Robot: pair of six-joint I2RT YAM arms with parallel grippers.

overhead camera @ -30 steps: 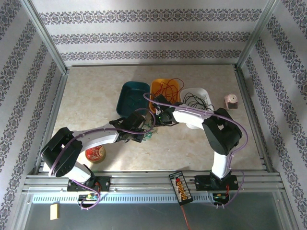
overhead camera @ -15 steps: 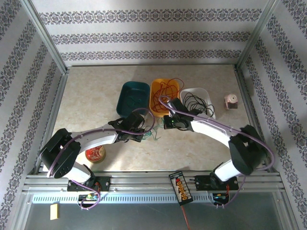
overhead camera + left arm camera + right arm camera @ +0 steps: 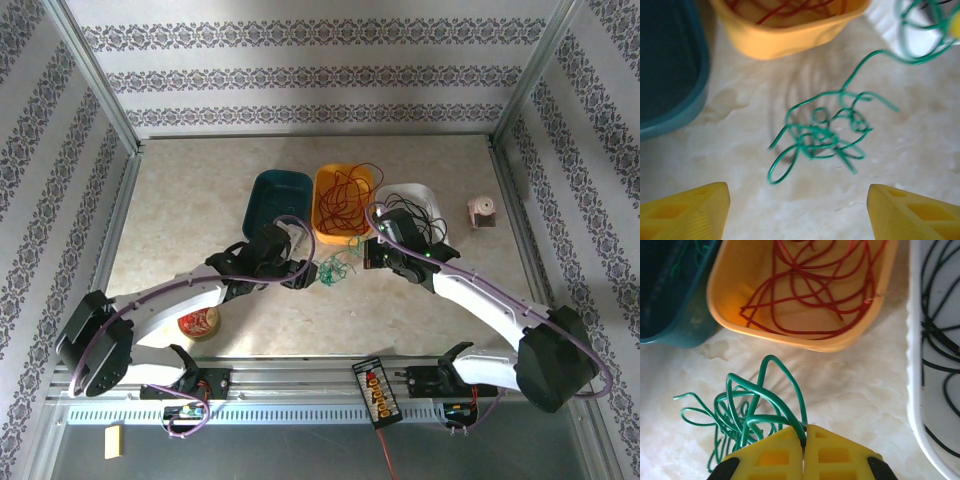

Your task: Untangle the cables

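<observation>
A tangled green cable (image 3: 338,268) lies on the table between my two grippers, in front of the orange bin (image 3: 318,205). My right gripper (image 3: 373,253) is shut on one strand of the green cable (image 3: 750,405), pinched at the fingertips (image 3: 804,440). My left gripper (image 3: 300,273) stands open just left of the tangle. In the left wrist view the green cable (image 3: 825,132) lies ahead of the left gripper (image 3: 800,215), apart from both fingers. Red cables (image 3: 345,195) (image 3: 810,290) lie in the orange bin. Black cables (image 3: 410,210) (image 3: 940,340) sit in the white bin (image 3: 425,190).
A teal bin (image 3: 275,200) stands left of the orange bin. A red-lidded tin (image 3: 198,320) sits by the left arm. A small pink object (image 3: 482,211) is at the right edge. A black connector board (image 3: 377,390) rests on the front rail.
My left gripper has opened and let go of the green cable. My right gripper has drawn away to the right with a strand, and the tangle now lies spread between the two.
</observation>
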